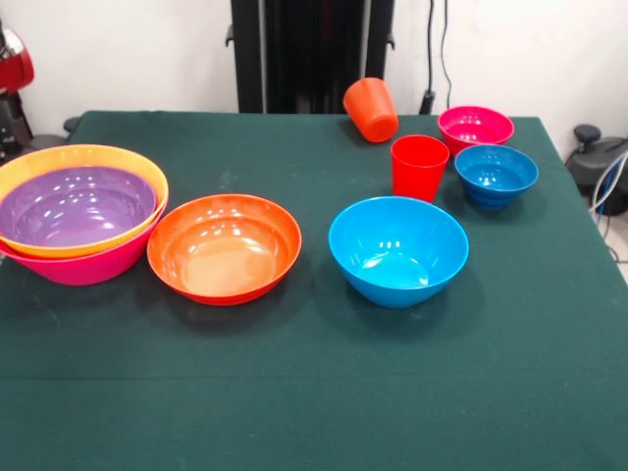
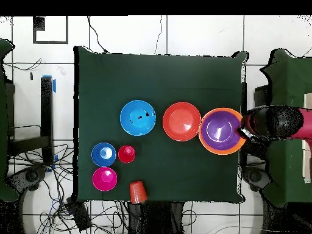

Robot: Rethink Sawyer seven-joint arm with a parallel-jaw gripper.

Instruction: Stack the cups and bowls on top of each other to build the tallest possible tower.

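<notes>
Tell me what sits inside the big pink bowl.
The pink bowl holds a yellow-orange bowl, with a purple bowl nested inside that. Anything beneath the purple one is hidden.

The robot's arm point(image 2: 277, 122) shows a bulky black section joined to a red one.

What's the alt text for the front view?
A green table holds a nested pile of pink, yellow-orange and purple bowls at left, then an orange bowl, blue bowl, upright red cup, tipped orange cup and two small bowls.
</notes>
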